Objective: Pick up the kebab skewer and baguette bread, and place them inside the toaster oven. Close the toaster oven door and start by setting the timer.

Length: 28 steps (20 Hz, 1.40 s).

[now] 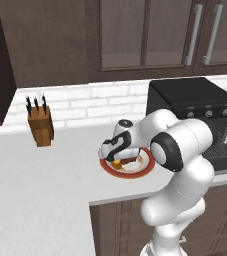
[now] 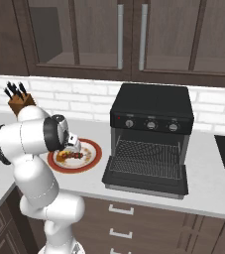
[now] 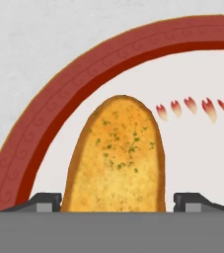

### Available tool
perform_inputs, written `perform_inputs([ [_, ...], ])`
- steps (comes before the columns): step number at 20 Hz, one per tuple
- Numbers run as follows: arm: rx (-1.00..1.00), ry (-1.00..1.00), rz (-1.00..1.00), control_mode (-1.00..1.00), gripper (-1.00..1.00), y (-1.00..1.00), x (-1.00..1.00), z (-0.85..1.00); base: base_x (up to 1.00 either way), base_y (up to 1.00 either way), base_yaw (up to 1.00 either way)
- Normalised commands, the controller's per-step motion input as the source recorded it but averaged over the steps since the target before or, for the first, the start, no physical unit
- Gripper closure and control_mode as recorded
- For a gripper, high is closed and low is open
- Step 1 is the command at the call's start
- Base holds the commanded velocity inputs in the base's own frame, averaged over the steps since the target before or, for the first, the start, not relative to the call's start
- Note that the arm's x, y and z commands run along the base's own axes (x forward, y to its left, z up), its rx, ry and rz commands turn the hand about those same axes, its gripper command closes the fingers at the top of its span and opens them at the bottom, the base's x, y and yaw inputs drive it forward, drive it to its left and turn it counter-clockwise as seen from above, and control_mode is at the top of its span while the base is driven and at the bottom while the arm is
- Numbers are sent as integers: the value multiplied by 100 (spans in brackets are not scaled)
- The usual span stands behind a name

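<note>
The gripper [image 3: 117,201] hangs low over the red-rimmed plate [image 3: 59,94], jaws spread and straddling the baguette bread [image 3: 117,158] (nothing gripped yet), lined up for a pinch across its width.

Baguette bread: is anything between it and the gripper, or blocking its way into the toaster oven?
Nothing visible. The baguette bread lies on the plate directly between the open gripper's fingertips. The toaster oven door is dropped open, exposing the wire rack.
</note>
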Motion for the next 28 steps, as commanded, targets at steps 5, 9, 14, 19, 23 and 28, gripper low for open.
perform_inputs([
  [5, 0, 0, 0, -100, -100, 9, -35, -13, 0, 0, 0],
  [9, 0, 0, 0, -100, -100, 2, -25, -16, 0, 0, 0],
  [14, 0, 0, 0, -100, -100, 0, -2, -24, 0, 0, 0],
  [19, 0, 4, 0, -100, 100, 1, 0, -33, 0, 0, 0],
  [23, 0, 2, 0, -100, 100, 1, 0, -31, 0, 0, 0],
  [28, 0, 0, 0, -100, 100, 0, -7, -12, 0, 0, 0],
])
